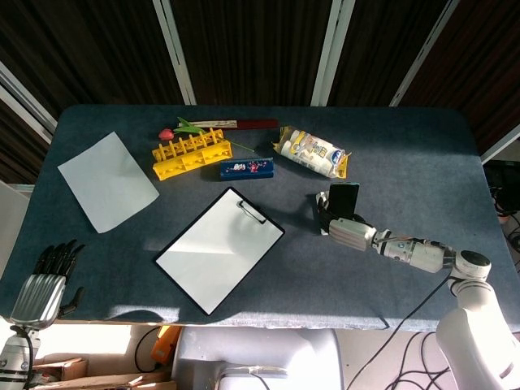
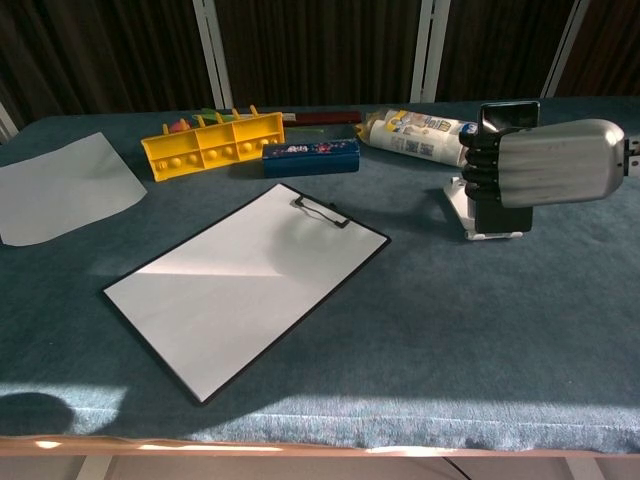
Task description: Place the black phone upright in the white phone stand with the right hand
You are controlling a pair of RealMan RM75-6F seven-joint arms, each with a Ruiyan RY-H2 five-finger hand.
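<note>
The black phone [image 1: 344,197] [image 2: 508,113] stands upright, its lower end in the white phone stand [image 1: 322,213] [image 2: 460,203] on the right side of the table. My right hand [image 1: 351,234] [image 2: 545,165] is in front of and around it, with dark fingers [image 2: 480,165] curled on the phone's body, gripping it. The hand hides most of the phone in the chest view; only its top and lower end show. My left hand [image 1: 41,292] hangs off the table's near left corner, fingers stretched out and holding nothing.
A clipboard with white paper [image 1: 219,248] [image 2: 245,280] lies mid-table. Behind it are a yellow rack [image 1: 190,153], a blue case [image 1: 246,168], a snack bag [image 1: 313,152], a tulip and a red stick. A loose sheet [image 1: 107,180] lies at the left.
</note>
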